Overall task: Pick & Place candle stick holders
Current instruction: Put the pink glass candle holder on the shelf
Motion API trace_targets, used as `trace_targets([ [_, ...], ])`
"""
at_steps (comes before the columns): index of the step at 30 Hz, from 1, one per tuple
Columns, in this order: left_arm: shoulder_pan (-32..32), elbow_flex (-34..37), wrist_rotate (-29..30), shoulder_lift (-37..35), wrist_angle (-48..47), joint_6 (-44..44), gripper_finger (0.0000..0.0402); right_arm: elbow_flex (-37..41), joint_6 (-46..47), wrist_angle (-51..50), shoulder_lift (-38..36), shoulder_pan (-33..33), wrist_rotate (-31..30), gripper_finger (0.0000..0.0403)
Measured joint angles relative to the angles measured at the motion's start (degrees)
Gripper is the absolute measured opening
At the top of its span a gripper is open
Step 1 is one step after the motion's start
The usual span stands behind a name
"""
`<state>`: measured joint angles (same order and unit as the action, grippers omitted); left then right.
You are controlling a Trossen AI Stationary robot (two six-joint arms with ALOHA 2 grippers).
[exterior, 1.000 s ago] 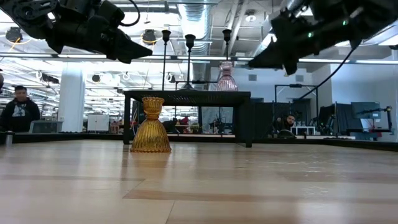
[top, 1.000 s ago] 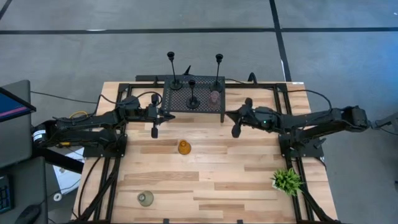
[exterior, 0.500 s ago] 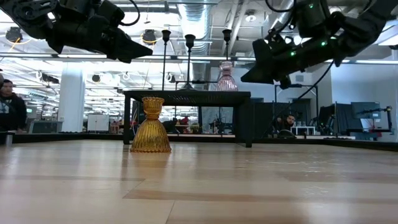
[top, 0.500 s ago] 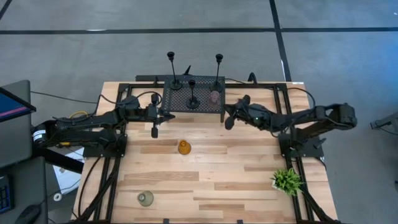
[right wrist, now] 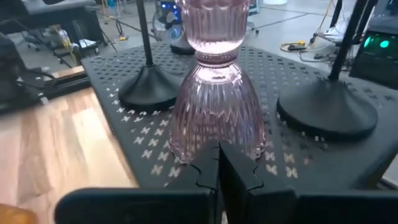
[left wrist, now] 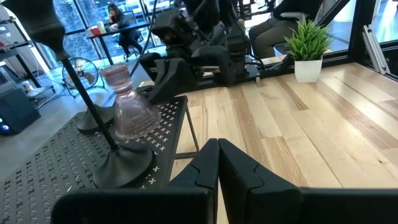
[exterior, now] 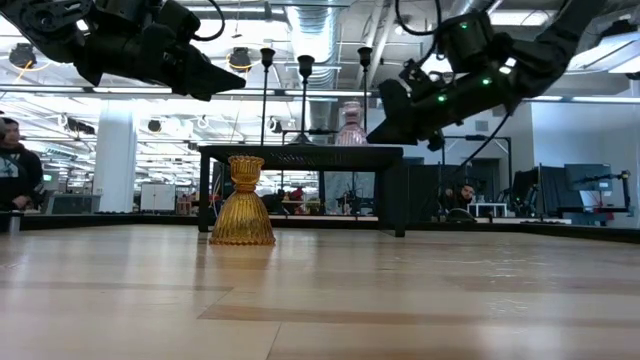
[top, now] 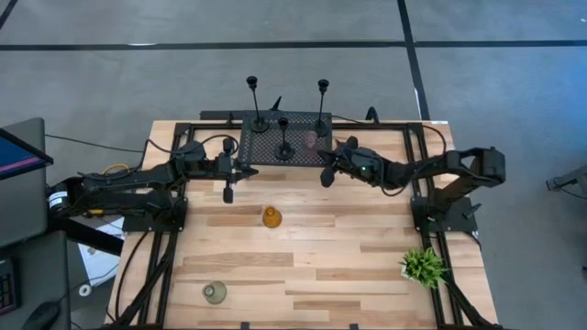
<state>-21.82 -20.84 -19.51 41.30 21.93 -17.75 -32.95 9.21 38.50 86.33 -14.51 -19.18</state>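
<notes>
candle stick holders — 3 black, 1 pink, 1 amber, 1 grey-green

We've got a light wooden table, black perforated rack up at twelve o'clock. Amber holder sits near centre, grey-green holder at seven, potted plant at four.
</notes>
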Motion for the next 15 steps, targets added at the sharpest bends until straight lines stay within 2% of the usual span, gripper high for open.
trace_targets([
  [6, 0.0, 0.0, 0.0, 0.0, 0.0, 0.0, 0.0008, -3.2, -0.6, -2.2, 0.9, -0.7, 1.2, 0.0000],
  [15, 0.0, 0.0, 0.0, 0.0, 0.0, 0.0, 0.0008, -7.9, 0.7, -14.2, -0.3, 1.4, 1.7, 0.0000],
])
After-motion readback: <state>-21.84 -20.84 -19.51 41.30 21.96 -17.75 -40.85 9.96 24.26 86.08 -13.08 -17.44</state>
